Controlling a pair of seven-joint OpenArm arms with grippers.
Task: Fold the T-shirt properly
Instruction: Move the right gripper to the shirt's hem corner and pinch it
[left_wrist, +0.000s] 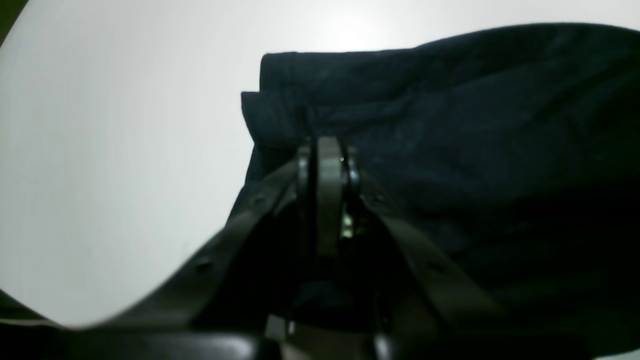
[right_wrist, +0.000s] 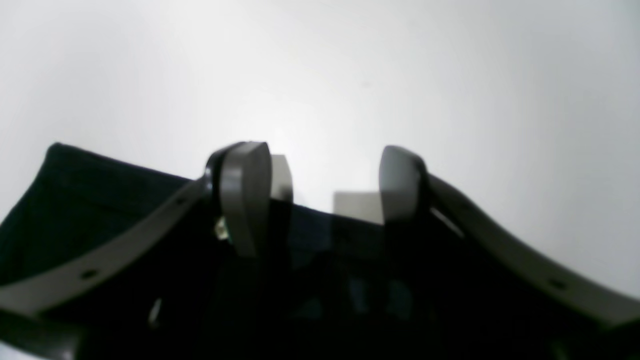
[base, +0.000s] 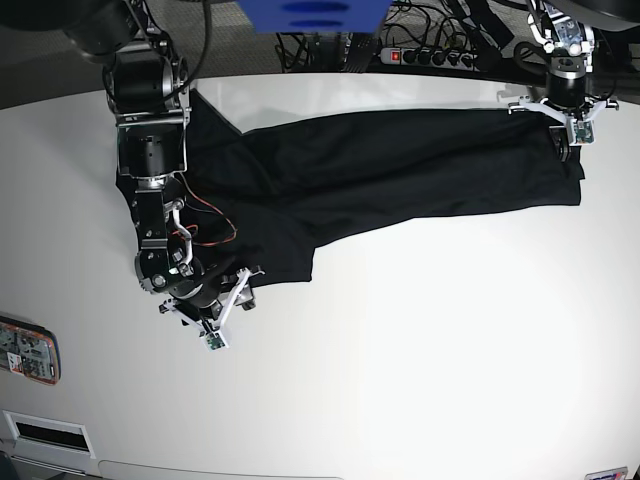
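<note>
Left jaws (left_wrist: 327, 150) pressed together on a bunched corner of the T-shirt (base: 400, 175), seemingly pinching a fold of its hem; right jaws (right_wrist: 320, 187) standing apart, straddling another edge of the same shirt with nothing clamped between them. Shirt lying stretched in a long dark band across the far half of the bench (base: 420, 340), one end at the left jaws, the other trailing down past the right arm to a hanging flap near the right jaws. Risk of lopsided tension: only one end held, so any pull from the left jaws likely to drag the whole shirt sideways across the bench rather than lift a clean fold. Thin, soft cloth, so possibly only one layer caught at the left corner, letting the lower layer slide free and leave a crooked crease. Right jaws close to the edge but possibly closing on bare bench or on a wrinkle instead of the hem. Slack middle prone to bunching.
</note>
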